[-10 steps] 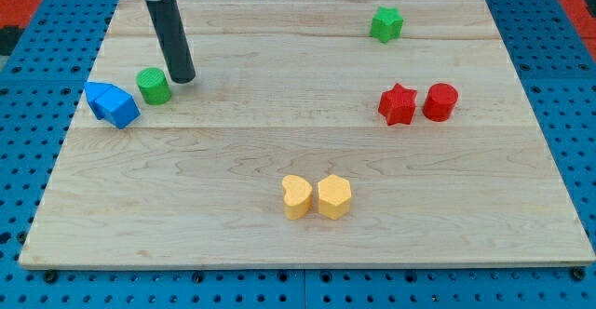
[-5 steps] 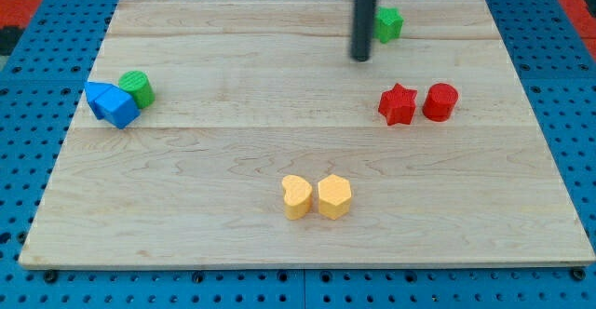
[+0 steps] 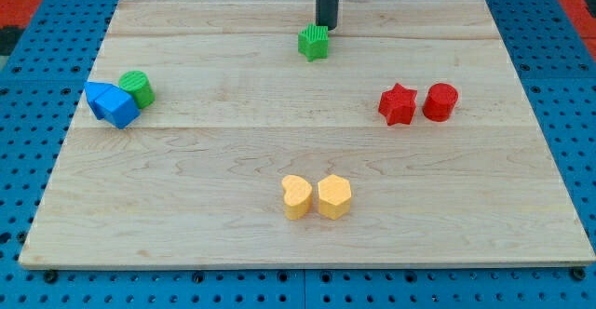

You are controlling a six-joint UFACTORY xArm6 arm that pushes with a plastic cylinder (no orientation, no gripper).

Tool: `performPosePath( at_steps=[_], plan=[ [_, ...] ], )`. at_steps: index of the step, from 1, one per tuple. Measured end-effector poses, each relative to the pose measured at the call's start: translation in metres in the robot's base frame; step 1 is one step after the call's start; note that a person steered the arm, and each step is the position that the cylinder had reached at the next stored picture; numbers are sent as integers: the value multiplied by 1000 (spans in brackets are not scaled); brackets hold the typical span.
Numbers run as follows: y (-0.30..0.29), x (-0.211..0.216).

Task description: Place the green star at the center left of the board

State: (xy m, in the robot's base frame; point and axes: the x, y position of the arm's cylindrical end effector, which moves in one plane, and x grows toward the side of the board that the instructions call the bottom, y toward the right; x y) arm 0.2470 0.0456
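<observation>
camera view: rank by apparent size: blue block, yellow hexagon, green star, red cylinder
1. blue block
2. yellow hexagon, nearest the view's bottom, which may inflate it
3. red cylinder and green star: too alike to rank.

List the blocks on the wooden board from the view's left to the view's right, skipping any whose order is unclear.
Blue block → green cylinder → yellow heart-shaped block → green star → yellow hexagonal block → red star → red cylinder. My tip sits just above the green star, toward the view's top.
</observation>
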Motion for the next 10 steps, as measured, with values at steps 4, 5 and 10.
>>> performPosePath(
  at_steps=[4, 5, 10],
  plan=[
    [39, -2],
    [39, 11],
    [-35, 57]
  ],
)
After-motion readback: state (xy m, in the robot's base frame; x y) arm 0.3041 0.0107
